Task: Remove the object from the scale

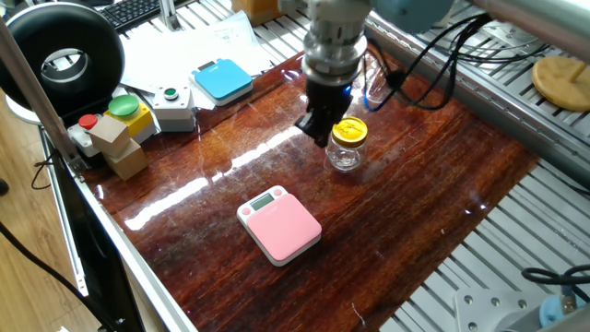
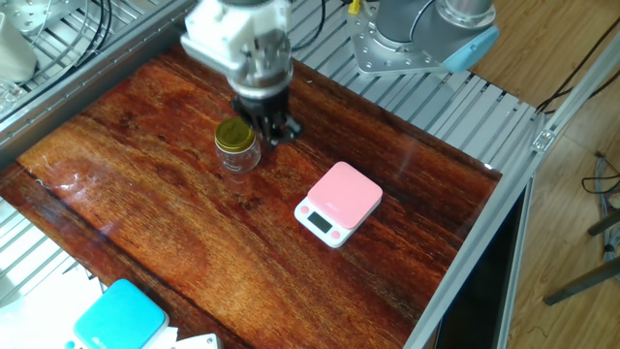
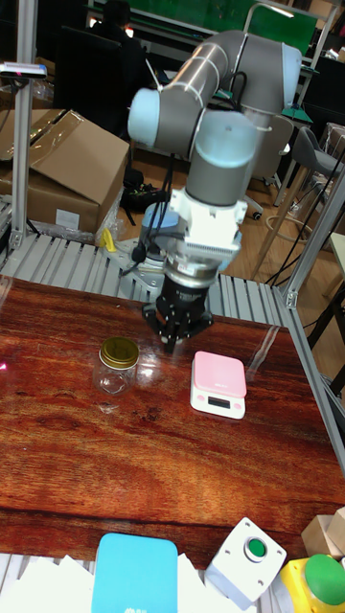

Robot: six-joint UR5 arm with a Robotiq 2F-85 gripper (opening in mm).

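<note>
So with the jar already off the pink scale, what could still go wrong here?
The pincer hangs higher than the jar, but if it came down, a sideways sweep could clip it and tip it on the glossy table. Heading toward the pink scale that low, it might also bump that.
</note>
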